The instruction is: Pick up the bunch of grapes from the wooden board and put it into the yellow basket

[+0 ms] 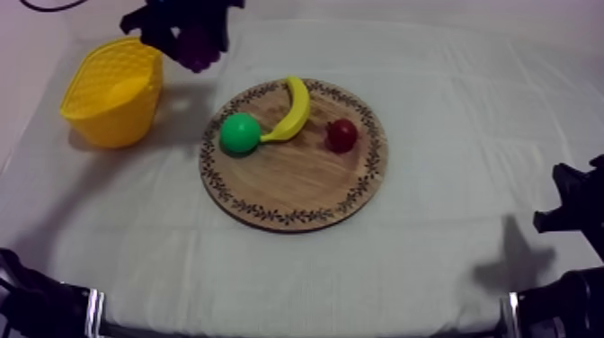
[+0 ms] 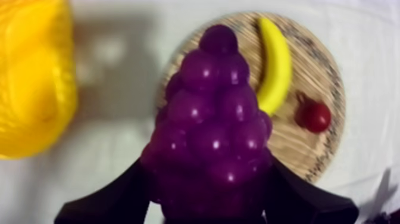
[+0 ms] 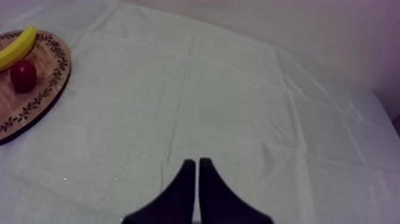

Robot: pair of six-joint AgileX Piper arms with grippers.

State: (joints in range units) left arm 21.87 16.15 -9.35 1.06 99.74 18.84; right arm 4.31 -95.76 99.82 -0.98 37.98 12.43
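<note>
My left gripper (image 1: 196,45) is shut on the purple bunch of grapes (image 1: 199,51) and holds it in the air at the far left, between the yellow basket (image 1: 114,90) and the round wooden board (image 1: 294,153). In the left wrist view the grapes (image 2: 209,137) sit between my black fingers (image 2: 113,199), above the cloth, with the basket (image 2: 33,77) to one side and the board (image 2: 321,89) to the other. My right gripper (image 3: 197,170) rests shut over bare cloth, low at the right (image 1: 575,211).
On the board lie a banana (image 1: 293,110), a green round fruit (image 1: 240,133) and a small red fruit (image 1: 341,135). The basket stands tilted near the table's far left edge. Bare cloth stretches right of the board.
</note>
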